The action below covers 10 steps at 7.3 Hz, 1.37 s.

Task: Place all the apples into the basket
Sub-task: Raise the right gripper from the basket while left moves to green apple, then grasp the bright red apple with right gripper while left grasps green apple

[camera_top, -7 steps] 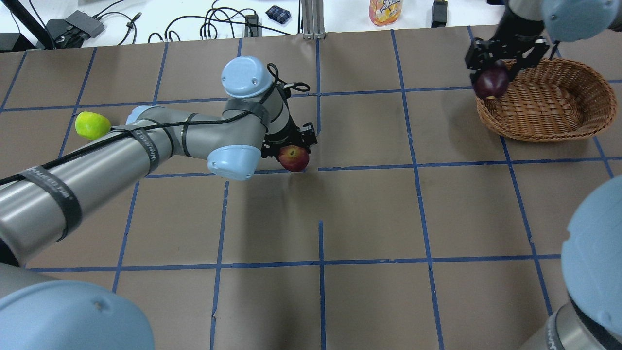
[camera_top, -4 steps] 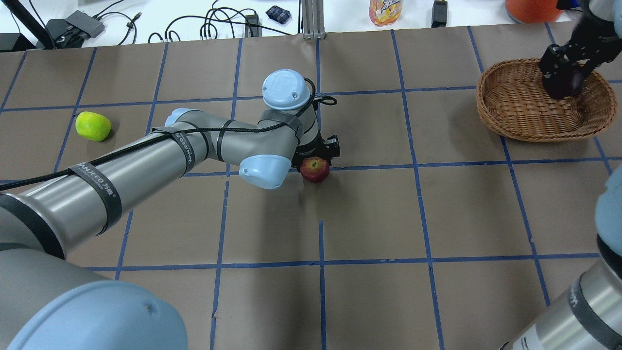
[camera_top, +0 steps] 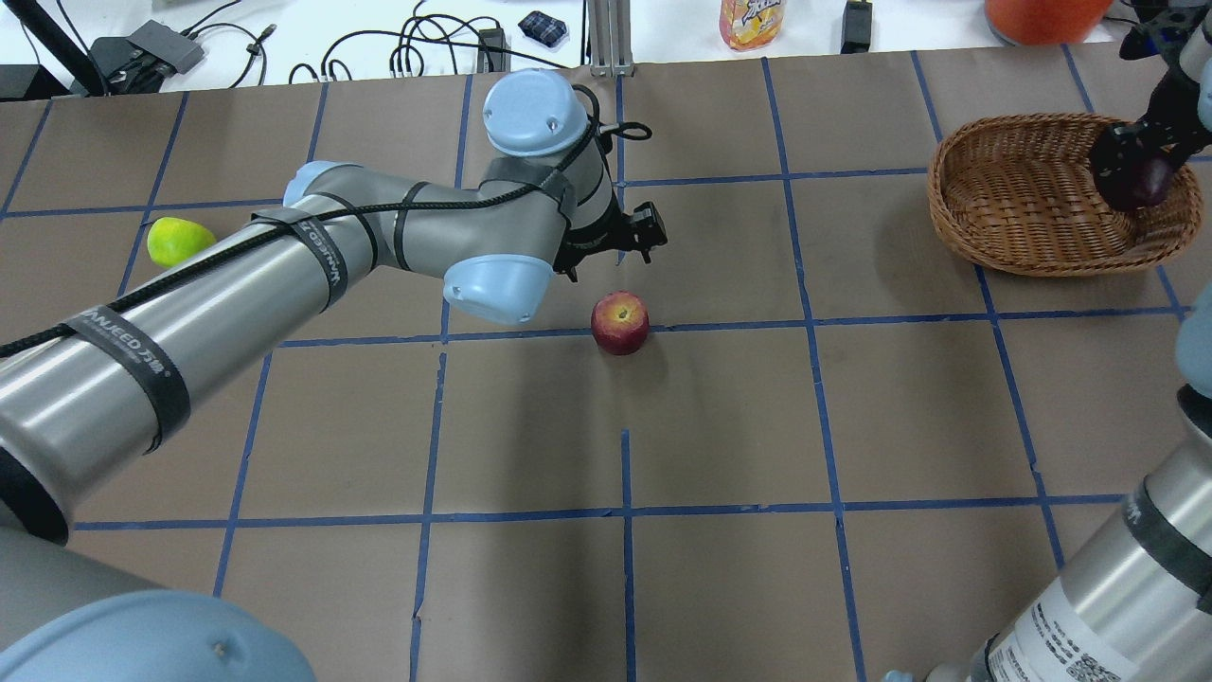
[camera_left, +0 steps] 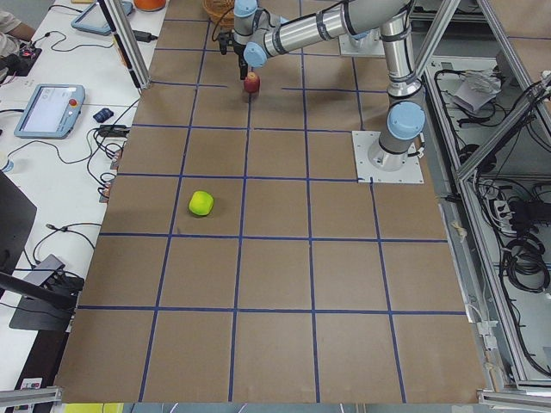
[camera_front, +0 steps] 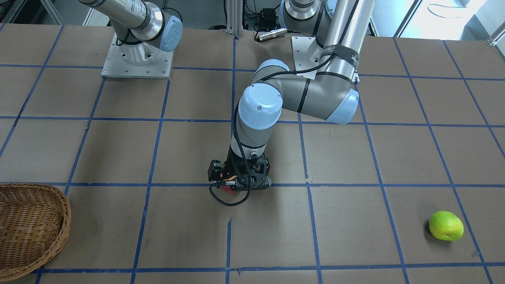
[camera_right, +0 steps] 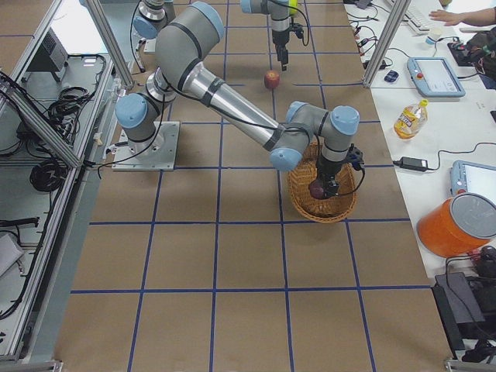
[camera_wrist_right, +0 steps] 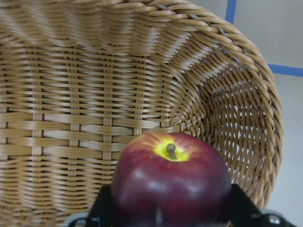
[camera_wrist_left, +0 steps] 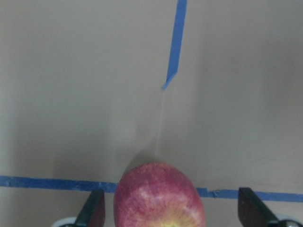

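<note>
The lighter red apple (camera_top: 620,322) rests on the table on a blue tape line near the middle. My left gripper (camera_top: 617,244) hovers just above and behind it, open; in the left wrist view the red apple (camera_wrist_left: 158,196) lies between the spread fingers (camera_wrist_left: 92,210). Far out on the left lies the yellow-green apple (camera_top: 178,241), apart from both arms. My right gripper (camera_top: 1131,169) is shut on the dark maroon apple (camera_wrist_right: 170,184) and holds it above the wicker basket (camera_top: 1018,204), near its right wall.
Beyond the table's far edge stand a drink bottle (camera_top: 751,21), an orange container (camera_top: 1042,14) and loose cables (camera_top: 417,47). Blue tape lines grid the brown table. A person's hand (camera_right: 457,14) rests at a side bench.
My left gripper set the red apple down, opened and lifted off it. My right gripper carried the maroon apple from the basket's left rim across to its right side.
</note>
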### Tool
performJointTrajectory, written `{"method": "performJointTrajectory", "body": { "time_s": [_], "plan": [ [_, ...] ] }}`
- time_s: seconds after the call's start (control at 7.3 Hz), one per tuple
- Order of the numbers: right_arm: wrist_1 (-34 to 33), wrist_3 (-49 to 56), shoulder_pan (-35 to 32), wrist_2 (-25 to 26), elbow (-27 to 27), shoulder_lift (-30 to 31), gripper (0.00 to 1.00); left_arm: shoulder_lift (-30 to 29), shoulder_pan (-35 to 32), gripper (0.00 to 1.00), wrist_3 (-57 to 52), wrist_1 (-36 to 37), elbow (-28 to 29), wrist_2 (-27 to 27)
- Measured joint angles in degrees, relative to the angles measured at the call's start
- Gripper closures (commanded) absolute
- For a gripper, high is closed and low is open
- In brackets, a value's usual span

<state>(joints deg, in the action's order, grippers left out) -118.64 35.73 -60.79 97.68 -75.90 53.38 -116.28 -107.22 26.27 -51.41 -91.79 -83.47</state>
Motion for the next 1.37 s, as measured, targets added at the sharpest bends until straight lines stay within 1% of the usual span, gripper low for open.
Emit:
{"method": "performJointTrajectory", "body": {
  "time_s": [0.14,0.27,0.41,0.55,0.69,0.82,0.96,1.1,1.23,1.37],
  "plan": [
    [-1.9,-0.2,0.2,-0.1,0.0,-1.4,0.01,1.5,1.8,0.0,-2.9,-4.1,2.6,0.9],
    [-2.9,-0.3,0.2,-0.1,0.0,-2.0,0.0,3.2,3.8,0.0,-6.6,-8.9,4.8,1.5],
    [-3.1,-0.4,0.2,-0.3,0.0,-2.2,0.0,5.2,6.3,0.0,-12.9,-15.0,6.0,1.5],
    [-2.8,-0.5,0.2,-0.3,0.0,-1.9,0.0,7.4,9.4,0.0,-20.7,-21.2,6.4,1.3],
    [-1.9,-0.6,0.1,-0.4,-0.1,-1.1,0.0,9.4,12.8,0.0,-26.8,-25.4,6.4,1.1],
    [0.6,-0.7,-0.5,-1.0,-0.2,0.6,0.0,10.6,16.2,0.0,-30.4,-27.0,6.6,0.7],
    [5.3,-2.3,-2.0,-2.7,-0.2,3.1,0.0,10.7,20.8,0.0,-32.8,-27.5,7.1,-0.3],
    [11.2,-7.6,-5.4,-5.3,-0.3,5.9,0.0,9.5,26.7,0.0,-36.3,-27.3,7.6,-1.3],
    [15.7,-15.1,-10.2,-7.6,-0.5,8.2,0.0,7.8,31.8,0.0,-41.4,-25.9,8.0,-1.8],
    [18.2,-22.6,-16.1,-9.7,-0.7,9.6,0.0,5.9,35.4,0.0,-46.2,-23.2,8.2,-2.1]
  ]
}}
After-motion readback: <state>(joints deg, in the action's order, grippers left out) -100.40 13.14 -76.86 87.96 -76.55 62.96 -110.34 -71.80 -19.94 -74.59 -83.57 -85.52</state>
